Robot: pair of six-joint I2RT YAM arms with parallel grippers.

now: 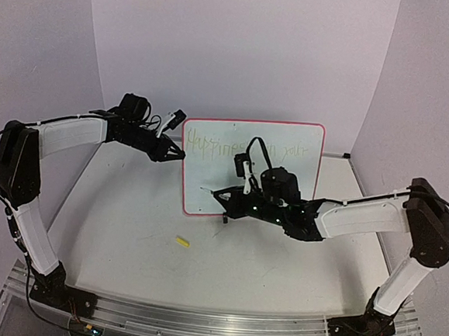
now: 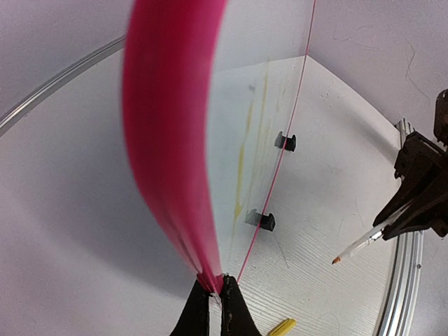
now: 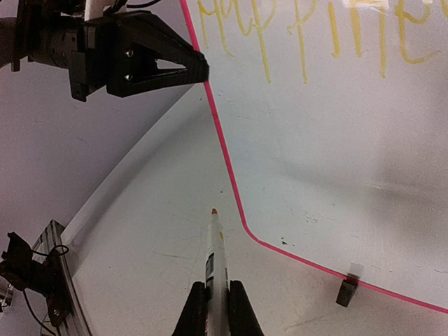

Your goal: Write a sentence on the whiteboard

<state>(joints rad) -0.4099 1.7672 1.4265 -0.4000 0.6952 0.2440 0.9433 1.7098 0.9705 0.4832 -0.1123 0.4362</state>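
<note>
The whiteboard (image 1: 285, 184) stands upright at the back centre on black clip feet (image 2: 264, 221). Faint yellow writing (image 1: 210, 147) runs along its top; the right wrist view shows the letters "HAPPINE" (image 3: 301, 35). My left gripper (image 1: 180, 154) is shut on the board's pink left edge (image 2: 175, 140). My right gripper (image 1: 222, 193) is shut on a white marker (image 3: 215, 255), uncapped, with an orange tip. The tip points left over the table, just off the board's lower left corner and not touching it. My right arm hides part of the board's middle.
A yellow marker cap (image 1: 182, 242) lies on the table in front of the board's left corner and also shows in the left wrist view (image 2: 281, 327). A metal rail (image 1: 197, 314) runs along the near edge. Curved pale walls close in the back and sides.
</note>
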